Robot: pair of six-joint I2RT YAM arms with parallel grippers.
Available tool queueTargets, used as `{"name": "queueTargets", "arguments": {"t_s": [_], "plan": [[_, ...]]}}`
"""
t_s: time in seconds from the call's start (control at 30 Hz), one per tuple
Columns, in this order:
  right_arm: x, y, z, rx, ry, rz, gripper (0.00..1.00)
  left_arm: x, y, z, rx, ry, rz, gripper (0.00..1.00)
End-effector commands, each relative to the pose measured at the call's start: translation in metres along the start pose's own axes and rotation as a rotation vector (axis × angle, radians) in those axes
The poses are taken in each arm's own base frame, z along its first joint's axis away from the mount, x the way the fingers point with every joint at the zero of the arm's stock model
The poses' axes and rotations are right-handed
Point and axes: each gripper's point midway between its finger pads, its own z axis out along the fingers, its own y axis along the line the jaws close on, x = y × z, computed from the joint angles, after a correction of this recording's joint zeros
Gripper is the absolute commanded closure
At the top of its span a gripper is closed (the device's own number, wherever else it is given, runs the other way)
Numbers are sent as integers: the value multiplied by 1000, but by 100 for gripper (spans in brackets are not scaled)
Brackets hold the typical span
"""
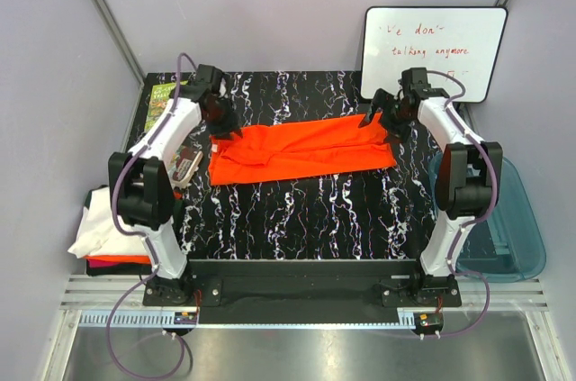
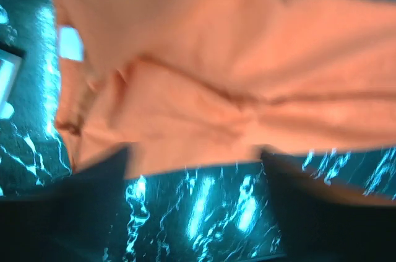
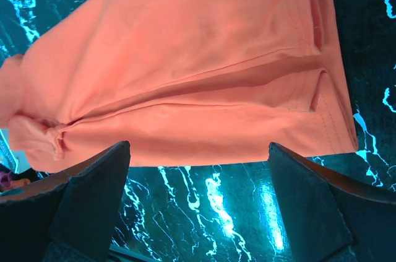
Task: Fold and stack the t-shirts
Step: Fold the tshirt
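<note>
A bright orange t-shirt [image 1: 301, 151] lies folded into a long strip across the far half of the black marbled table [image 1: 315, 210]. My left gripper [image 1: 223, 127] hovers at its left end and my right gripper [image 1: 378, 115] at its right end. In the left wrist view the orange t-shirt [image 2: 235, 76] is blurred and lies just past my half-closed left gripper [image 2: 197, 169], with bare table between the fingers. The right wrist view shows the orange t-shirt [image 3: 198, 70] just beyond my open right gripper [image 3: 198, 157], which holds nothing. A white t-shirt [image 1: 99, 223] sits on a red-orange t-shirt [image 1: 117, 259] left of the table.
A small green book [image 1: 162, 102] lies at the table's far left corner, close to the left arm. A whiteboard [image 1: 432, 48] leans against the back wall behind the right gripper. A translucent blue tub [image 1: 513, 219] sits off the table's right edge.
</note>
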Motion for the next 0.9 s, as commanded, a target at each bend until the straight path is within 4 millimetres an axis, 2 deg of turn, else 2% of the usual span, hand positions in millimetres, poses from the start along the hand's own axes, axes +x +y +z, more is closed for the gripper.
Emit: {"name": "queueTargets", "arguments": {"t_s": [0.0,0.07,0.13,0.17,0.27,0.37,0.53,0.67,0.87], "plan": [[0,8,-11,-48,-21,-44,0,40,-23,-20,40,-14,191,100],[5,5,-8,-41,-6,-43,0,65,-14,-11,-18,21,222,100],[7,4,-6,-39,0,-43,0,80,-5,-4,-59,48,214,100],[8,3,-6,-36,0,-41,0,92,9,3,-98,78,200,100],[8,3,-5,-36,2,-42,0,109,25,13,-140,111,174,100],[7,5,-5,-44,4,-46,0,110,32,21,-167,104,172,100],[8,4,-3,-44,11,-44,0,102,28,42,-177,108,186,100],[10,3,-2,-42,15,-35,0,83,11,51,-143,94,190,100],[13,1,-2,-36,20,-29,0,69,0,65,-138,93,194,100]]}}
